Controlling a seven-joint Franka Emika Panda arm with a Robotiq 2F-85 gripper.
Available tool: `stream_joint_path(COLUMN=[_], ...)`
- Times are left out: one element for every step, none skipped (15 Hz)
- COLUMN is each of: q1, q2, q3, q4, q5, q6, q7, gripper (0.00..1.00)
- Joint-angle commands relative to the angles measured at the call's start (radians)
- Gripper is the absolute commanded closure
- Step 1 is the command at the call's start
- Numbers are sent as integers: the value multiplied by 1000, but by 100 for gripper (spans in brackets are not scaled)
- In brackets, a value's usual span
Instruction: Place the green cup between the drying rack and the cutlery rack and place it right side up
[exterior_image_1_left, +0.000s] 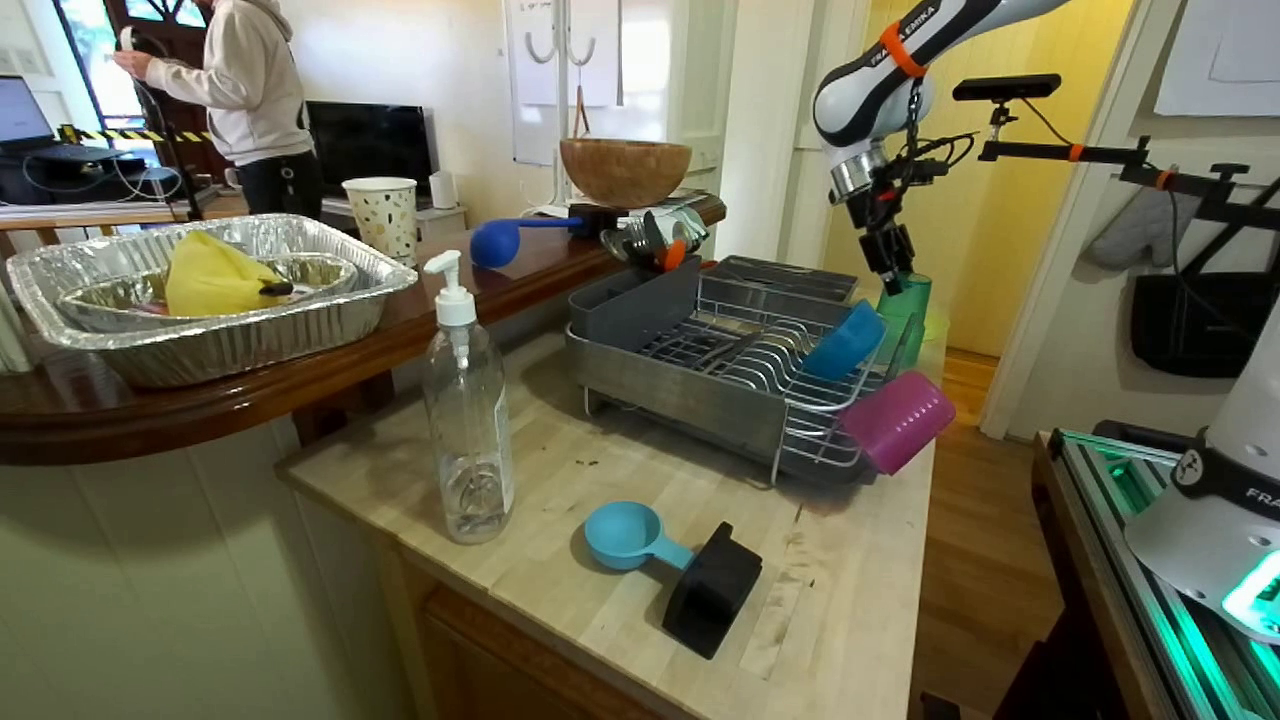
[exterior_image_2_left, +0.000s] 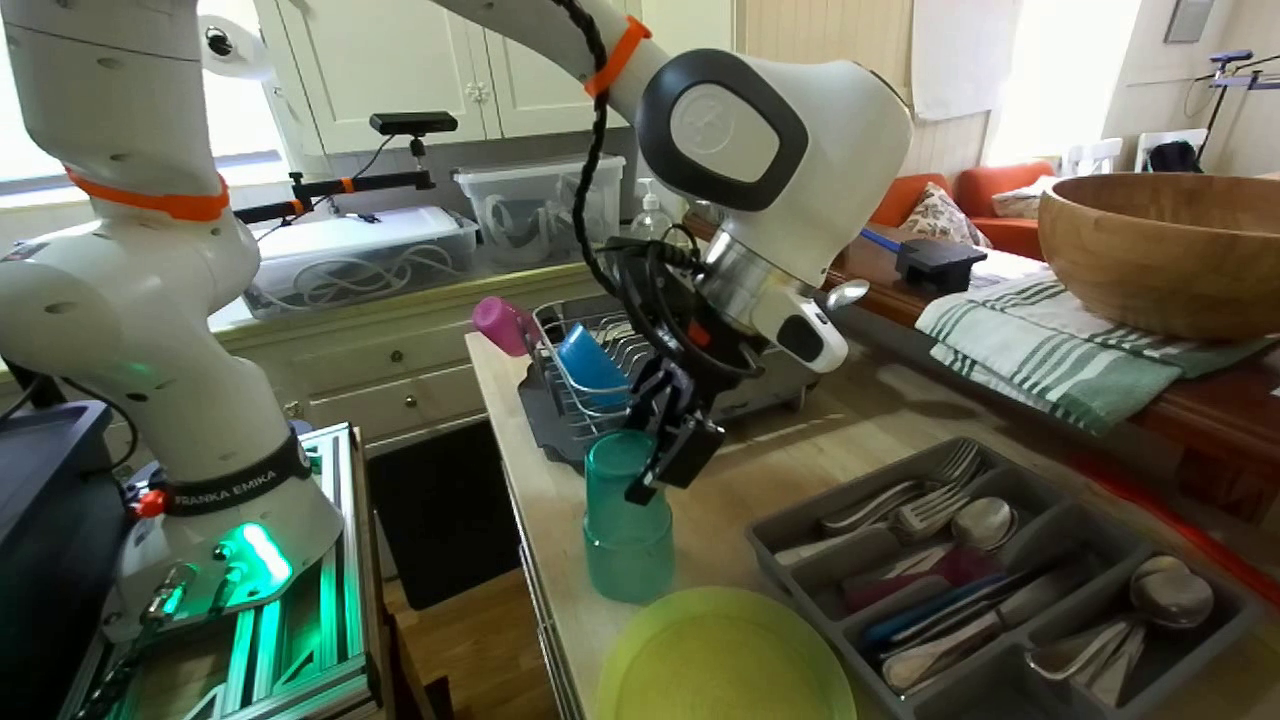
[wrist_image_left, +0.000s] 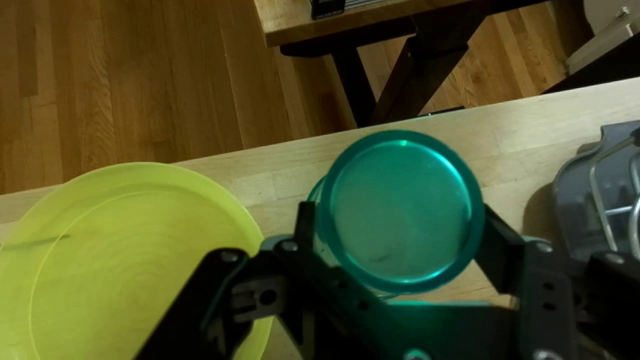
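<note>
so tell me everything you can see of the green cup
The green cup is round and teal, of what looks like see-through plastic, stepped wider partway down. It is upside down, closed base up. Its lower end seems to rest on the wooden counter; the wrist view shows it between the yellow plate and the drying rack, counter showing on each side. The jaws of the gripper flank its base; contact is unclear.

The cup (wrist_image_left: 400, 212) is between the drying rack (exterior_image_1_left: 690, 394) and the plate (exterior_image_2_left: 730, 660).
</note>
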Motion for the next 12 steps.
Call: stream_joint_path(q1=[-19, -20, -26, -31, -38, -46, -54, -61, -70, -76, -80, -81], q2=[25, 22, 10, 5, -4, -4, -7, -5, 5, 6, 11, 14], q3=[18, 16, 12, 9, 3, -1, -5, -9, -11, -13, -12, -11], q4=[35, 39, 45, 53, 60, 69, 78, 87, 99, 105, 111, 114], q5=[15, 13, 17, 20, 20, 25, 29, 32, 45, 57, 65, 68], q6=[-23, -25, -30, -38, -40, -40, -49, -53, -54, -60, -61, -59], q7=[4, 11, 10, 10, 15, 19, 22, 30, 38, 45, 50, 62], gripper=[0, 0, 0, 0, 0, 0, 0, 0, 1, 0, 0, 0])
